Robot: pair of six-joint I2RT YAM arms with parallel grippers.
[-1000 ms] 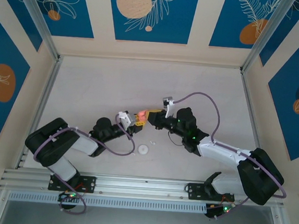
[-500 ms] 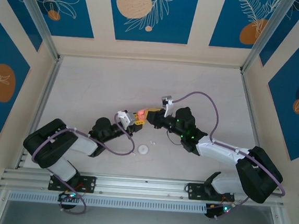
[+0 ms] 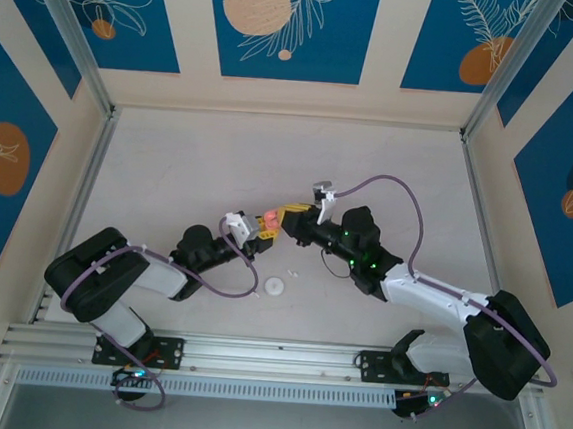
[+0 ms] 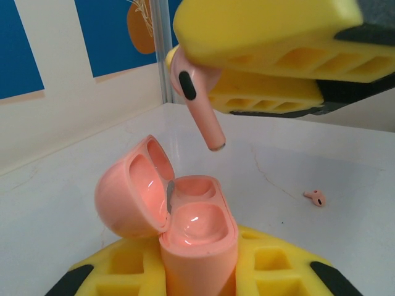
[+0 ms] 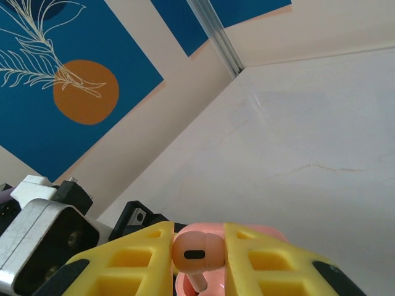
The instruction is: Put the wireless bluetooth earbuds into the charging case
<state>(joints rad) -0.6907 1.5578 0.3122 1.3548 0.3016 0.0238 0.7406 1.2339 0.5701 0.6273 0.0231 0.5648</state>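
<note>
- My left tool point(image 4: 199, 271) is clenched on the lower body of the pink charging case point(image 4: 200, 237). It holds the case upright and off the table point(image 4: 345, 179). The lid point(image 4: 126, 191) is swung open to the left, and both sockets look free.
- I judge the case to be a light, stiff shell with a glossy, rather slippery skin. The grip low on the body is the right place, because it leaves the hinge and the mouth uncovered.
- A white round disc lies on the table, in front of the two tools and apart from them.
- My right tool point(image 5: 199, 253) is closed on the head of one pink earbud point(image 4: 199, 105). The stem points down and hangs just above the open case without touching it.
- This earbud is, I think, very light, hard and smooth. It may turn or slip between the soft yellow pads. I would hold it only by the head, so that the stem can enter the socket.
- A second pink earbud point(image 4: 315, 198) lies loose on the table, well apart, to the right of the case.
</note>
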